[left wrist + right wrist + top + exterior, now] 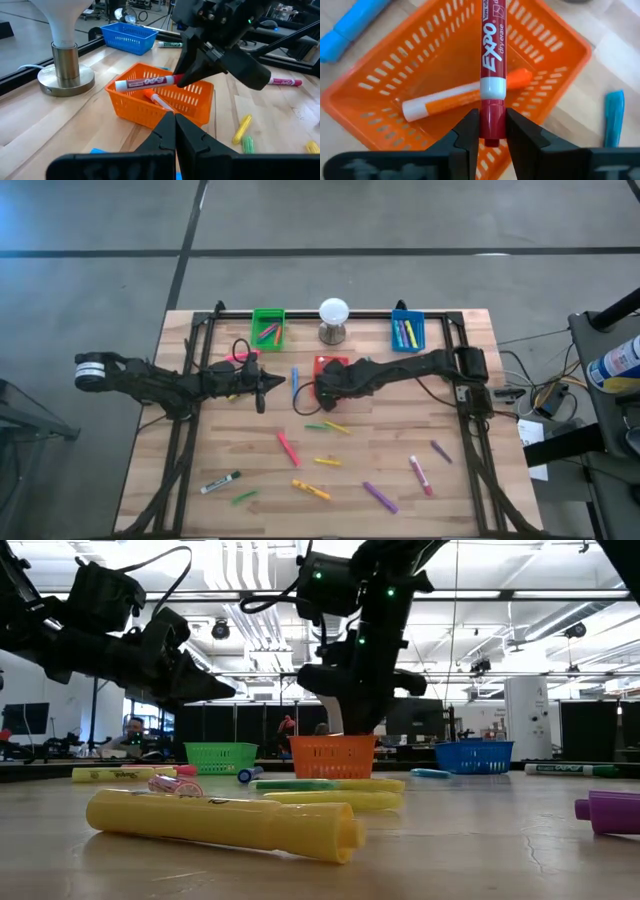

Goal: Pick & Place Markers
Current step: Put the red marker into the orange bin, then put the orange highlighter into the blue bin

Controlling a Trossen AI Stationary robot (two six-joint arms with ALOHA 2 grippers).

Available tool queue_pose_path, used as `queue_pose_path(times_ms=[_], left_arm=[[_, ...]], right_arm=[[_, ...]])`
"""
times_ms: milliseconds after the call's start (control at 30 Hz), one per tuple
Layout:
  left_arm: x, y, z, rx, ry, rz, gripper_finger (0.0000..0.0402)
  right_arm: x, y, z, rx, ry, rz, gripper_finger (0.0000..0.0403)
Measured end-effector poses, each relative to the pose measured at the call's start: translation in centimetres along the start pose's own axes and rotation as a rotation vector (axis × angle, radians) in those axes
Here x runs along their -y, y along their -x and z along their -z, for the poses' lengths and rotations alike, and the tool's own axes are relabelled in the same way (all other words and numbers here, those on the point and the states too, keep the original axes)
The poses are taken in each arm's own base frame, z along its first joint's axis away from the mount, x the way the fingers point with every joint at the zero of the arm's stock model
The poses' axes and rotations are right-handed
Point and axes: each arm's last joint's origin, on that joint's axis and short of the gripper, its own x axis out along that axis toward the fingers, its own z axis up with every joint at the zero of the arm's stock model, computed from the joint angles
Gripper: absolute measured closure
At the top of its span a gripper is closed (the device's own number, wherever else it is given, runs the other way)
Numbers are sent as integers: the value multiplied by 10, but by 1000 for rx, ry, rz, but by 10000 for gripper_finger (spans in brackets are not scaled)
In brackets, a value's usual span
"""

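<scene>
Right end effector [492, 131] gripped the red Expo marker [492, 75] by its cap directly above the orange basket [415, 65]; releasing it low and centred seemed best, clear of the orange marker [465, 95] beneath.

A red-capped, white-barrelled dry-erase marker [492, 65] is seen lengthwise over the orange slotted basket [395, 60], its red cap between two dark fingers. An orange-and-white marker [455, 97] is found lying flat on the basket floor. Loose markers are scattered on the wooden tabletop: pink [288, 447], yellow [311, 490], purple [380, 497], green [244, 497], and one white-and-black [220, 482].
</scene>
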Motion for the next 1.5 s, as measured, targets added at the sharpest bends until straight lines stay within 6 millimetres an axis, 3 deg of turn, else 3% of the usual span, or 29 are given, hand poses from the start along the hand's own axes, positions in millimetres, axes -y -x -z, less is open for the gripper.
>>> queue_pose_path(times_ms=[300,433,867,1067,1300,1500], left_arm=[[0,0,0,0,1,0,402],[0,0,0,0,2,0,402],[0,0,1,-11,2,1,402],[0,0,2,-19,2,0,401],[0,0,3,-26,2,-2,402],[-1,0,3,-28,1,-6,402]], right_arm=[[-1,8,-1,10,27,-31,260],[0,14,-2,21,77,-40,253],[-25,50,23,179,273,-126,334],[-36,48,43,254,376,-193,372],[-31,38,64,368,411,-290,394],[-12,44,81,537,392,-413,394]])
